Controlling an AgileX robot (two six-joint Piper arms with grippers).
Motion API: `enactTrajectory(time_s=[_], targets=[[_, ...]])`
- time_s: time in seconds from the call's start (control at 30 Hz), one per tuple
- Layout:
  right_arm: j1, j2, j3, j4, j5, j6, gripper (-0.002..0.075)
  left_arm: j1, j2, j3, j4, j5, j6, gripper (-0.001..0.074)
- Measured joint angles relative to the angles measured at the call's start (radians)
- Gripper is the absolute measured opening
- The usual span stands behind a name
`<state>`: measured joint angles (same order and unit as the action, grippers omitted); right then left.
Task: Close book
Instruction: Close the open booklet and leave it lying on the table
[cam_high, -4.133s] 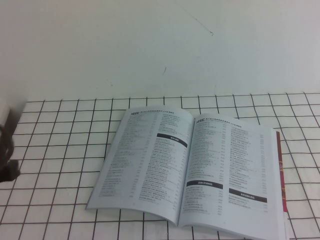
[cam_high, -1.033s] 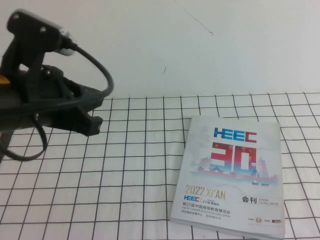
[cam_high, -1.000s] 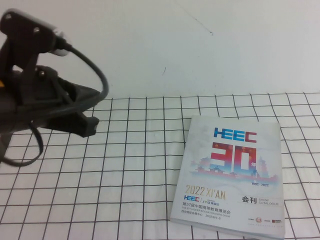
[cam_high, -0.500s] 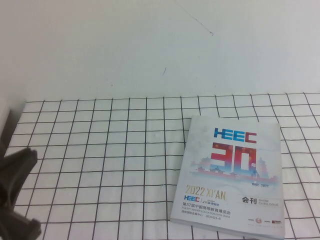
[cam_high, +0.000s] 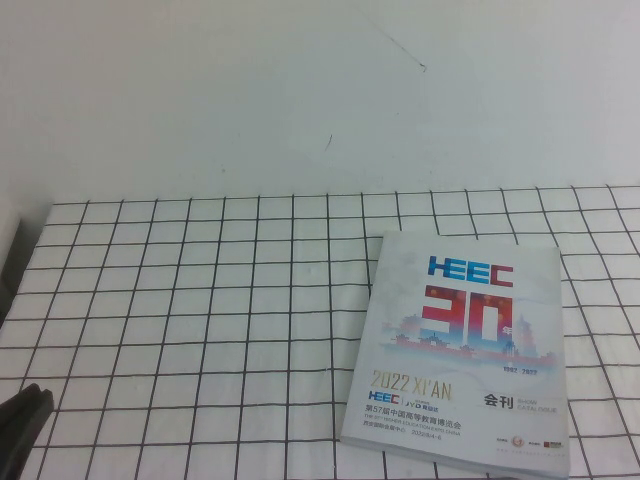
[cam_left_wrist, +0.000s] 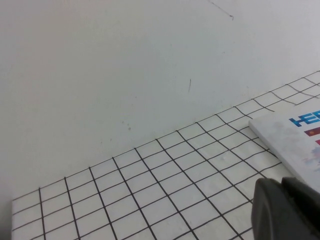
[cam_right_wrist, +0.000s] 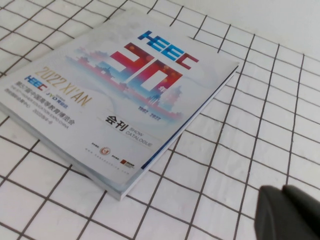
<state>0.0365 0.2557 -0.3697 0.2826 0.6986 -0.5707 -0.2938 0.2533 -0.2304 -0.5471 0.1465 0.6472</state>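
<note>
Closed now, having lain open earlier, the book (cam_high: 465, 345) rests cover-up at 4 o'clock on the grid table (cam_high: 200, 300). Left gripper (cam_high: 18, 432) has withdrawn to 7 o'clock; right gripper (cam_right_wrist: 287, 207) hangs beside the book, apart. Neither holds anything.

wall (cam_high: 300, 90): plain white, faint marks | table cover (cam_high: 200, 300): white, black grid lines | light: even

The book (cam_high: 465, 340) cover reads "HEEC" above a large "30" — lower down, "2022 XI'AN". Near its lower corner stands "会刊 SHOW CATALOGUE".
</note>
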Motion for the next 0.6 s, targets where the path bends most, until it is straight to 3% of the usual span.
enactTrajectory(time_s=[0.6], targets=[[0.0, -0.001, 0.0, 0.003, 0.012, 0.0, -0.0003, 0.0, 0.0, 0.002, -0.049, 0.062, -0.01, -0.0004]])
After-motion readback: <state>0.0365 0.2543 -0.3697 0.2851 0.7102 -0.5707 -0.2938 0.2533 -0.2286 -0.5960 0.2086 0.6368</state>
